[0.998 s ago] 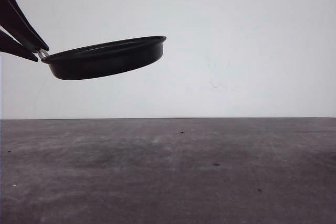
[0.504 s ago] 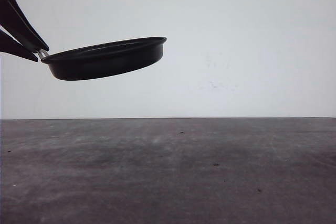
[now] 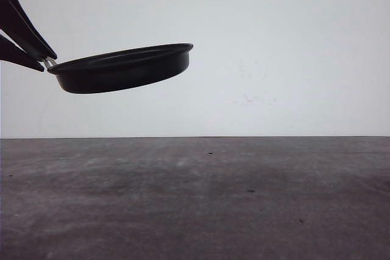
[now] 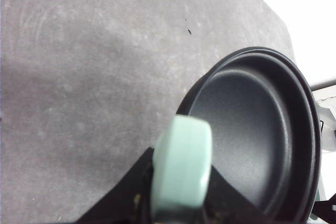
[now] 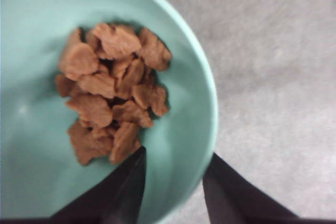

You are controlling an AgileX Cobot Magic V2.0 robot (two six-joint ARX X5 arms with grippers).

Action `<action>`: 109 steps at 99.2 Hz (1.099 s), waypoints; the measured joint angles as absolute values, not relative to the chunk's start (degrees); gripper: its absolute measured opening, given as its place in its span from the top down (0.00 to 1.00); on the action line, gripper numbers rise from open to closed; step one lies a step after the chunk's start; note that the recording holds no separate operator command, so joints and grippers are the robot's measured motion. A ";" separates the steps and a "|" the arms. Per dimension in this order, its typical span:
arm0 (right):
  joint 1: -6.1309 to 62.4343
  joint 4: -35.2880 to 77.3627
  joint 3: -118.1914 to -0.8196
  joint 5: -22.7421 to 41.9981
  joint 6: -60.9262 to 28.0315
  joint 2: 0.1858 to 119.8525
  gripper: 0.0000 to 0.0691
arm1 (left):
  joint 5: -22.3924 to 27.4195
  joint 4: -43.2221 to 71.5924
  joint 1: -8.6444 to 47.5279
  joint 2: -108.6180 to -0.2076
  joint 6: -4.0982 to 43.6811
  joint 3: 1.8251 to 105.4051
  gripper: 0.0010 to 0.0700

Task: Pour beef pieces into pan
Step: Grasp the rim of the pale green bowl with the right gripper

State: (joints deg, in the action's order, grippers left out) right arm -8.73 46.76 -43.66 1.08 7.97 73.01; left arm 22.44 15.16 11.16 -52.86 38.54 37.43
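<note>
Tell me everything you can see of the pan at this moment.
The pan is shallow, round and black, matte inside, with a stepped rim and an empty interior. It hangs in the air well above the grey table, tilted slightly, far edge higher. The left hand is closed on its pale mint-green handle.

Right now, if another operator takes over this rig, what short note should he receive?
Left gripper: shut on the mint-green handle of the pan, which is held in the air above the table, slightly tilted and with nothing inside it.
Right gripper: its fingers straddle the rim of the teal bowl, holding it.
Beef pieces: all in the bowl.
Done: both items are lifted.
Left: bring the bowl over the pan and pour.
</note>
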 joint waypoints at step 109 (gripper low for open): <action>-8.86 34.76 -43.68 -14.92 9.58 74.65 0.98 | 22.02 19.77 11.16 -52.99 35.33 37.43 0.94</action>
